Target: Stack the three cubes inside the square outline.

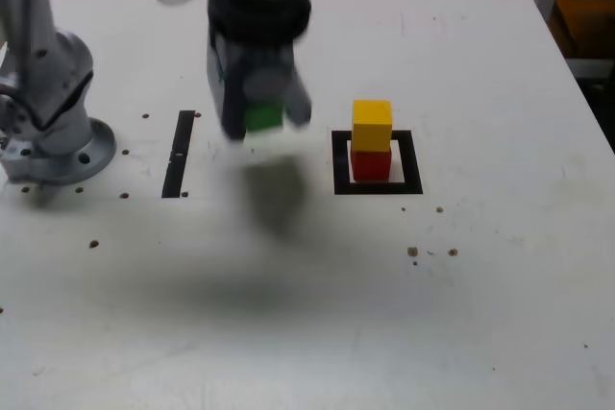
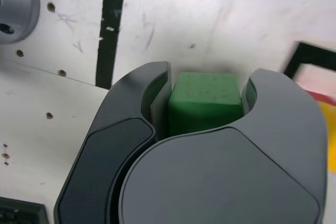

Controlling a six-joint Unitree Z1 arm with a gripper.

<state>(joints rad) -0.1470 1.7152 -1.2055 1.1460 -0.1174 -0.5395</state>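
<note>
grip: the gripper [image 1: 261,120] is clamped tight on the green cube [image 1: 262,117]; the wrist view shows the block wedged between both jaws, and it looks lifted clear of the table

where stuff is: the yellow cube [image 1: 372,125] sits on the red cube [image 1: 371,162] inside the square outline [image 1: 338,162]. In the exterior view that stack is at about 3 o'clock from the gripper, close by but not touching

biggest risk: coming in too low from the side. I'd guess the jaws or the green cube would clip the yellow one and shove the tower over

other risk: letting go off-centre. Green would only half land on yellow and probably tip off, maybe taking yellow with it

looks: all three cubes are small, plain and same-sized. Yellow looks squared up on red, so the top face is a fair target, but a small one

tape strip: the straight black strip [image 1: 178,153] is at 9 o'clock from the gripper, not the target
</note>
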